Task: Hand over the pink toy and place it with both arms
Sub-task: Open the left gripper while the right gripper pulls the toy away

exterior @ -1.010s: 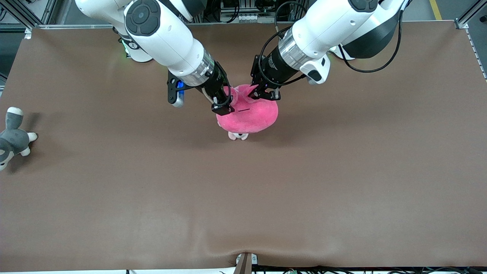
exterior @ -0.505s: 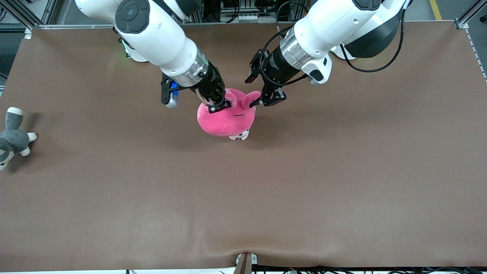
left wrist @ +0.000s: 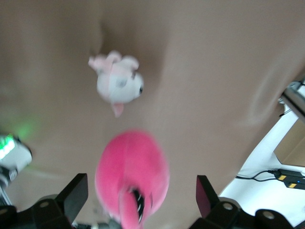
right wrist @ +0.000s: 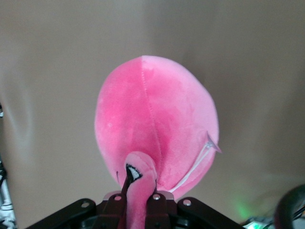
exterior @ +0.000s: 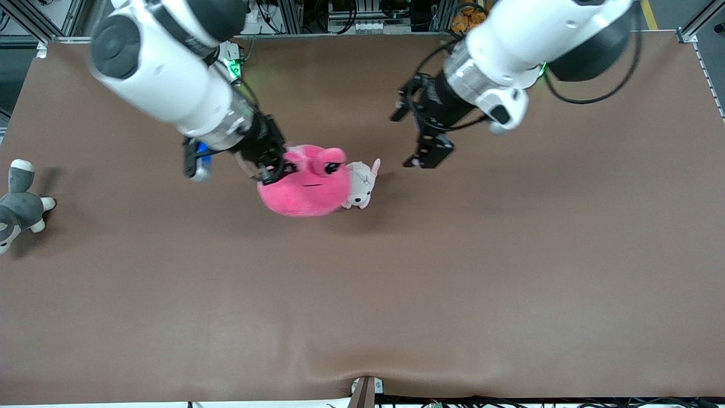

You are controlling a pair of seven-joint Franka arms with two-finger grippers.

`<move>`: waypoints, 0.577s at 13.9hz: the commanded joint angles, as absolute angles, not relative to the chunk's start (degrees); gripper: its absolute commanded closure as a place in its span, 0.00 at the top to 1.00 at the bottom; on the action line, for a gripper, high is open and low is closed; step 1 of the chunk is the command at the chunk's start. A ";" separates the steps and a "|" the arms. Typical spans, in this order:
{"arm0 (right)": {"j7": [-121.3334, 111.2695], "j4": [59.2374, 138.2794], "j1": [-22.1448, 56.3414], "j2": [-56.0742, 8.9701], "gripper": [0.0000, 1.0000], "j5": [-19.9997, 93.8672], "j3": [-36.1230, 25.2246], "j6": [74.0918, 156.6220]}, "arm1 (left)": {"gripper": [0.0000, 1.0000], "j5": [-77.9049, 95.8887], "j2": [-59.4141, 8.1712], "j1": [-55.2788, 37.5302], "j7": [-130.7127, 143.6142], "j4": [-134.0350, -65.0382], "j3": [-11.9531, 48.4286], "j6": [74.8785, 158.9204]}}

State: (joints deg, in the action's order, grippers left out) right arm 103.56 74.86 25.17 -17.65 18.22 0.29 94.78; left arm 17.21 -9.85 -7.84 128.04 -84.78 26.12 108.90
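Lighting: even, diffuse, from overhead; no glare on the matte brown table. Shadows: soft, short, beneath the pink toy and beside the grey-and-white plush. Blur: both arms smeared in front view; left wrist view only slightly soft. Right wrist view: toy sharp, green glow at one corner.

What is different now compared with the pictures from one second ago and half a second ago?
The left hand let go of the pink toy and drew back, open, toward its own end of the table. The right hand, shut on the toy's eye stalk, carried it toward the right arm's end, uncovering the small puppy plush. The grey plush stayed put.
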 commanded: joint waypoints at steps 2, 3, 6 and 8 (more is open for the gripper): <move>90.91 76.72 16.72 -17.40 0.00 18.63 1.05 88.17 | 1.00 14.95 -8.70 -0.11 107.64 -83.32 25.58 100.04; 87.66 78.47 14.79 -17.40 0.00 18.63 1.05 87.46 | 1.00 12.77 -8.18 1.22 101.84 -83.32 25.66 98.71; 76.61 85.41 9.69 -17.49 0.00 17.23 0.97 88.15 | 1.00 4.33 -7.73 4.12 84.88 -83.41 25.75 94.76; 68.59 87.09 4.68 -18.28 0.00 17.23 0.97 87.80 | 1.00 3.26 -7.65 7.80 68.20 -83.50 25.66 90.98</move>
State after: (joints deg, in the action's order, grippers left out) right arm 75.27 84.44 9.26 -18.91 17.62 -0.13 87.79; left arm 5.13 -8.67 4.65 80.53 -83.51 25.22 94.41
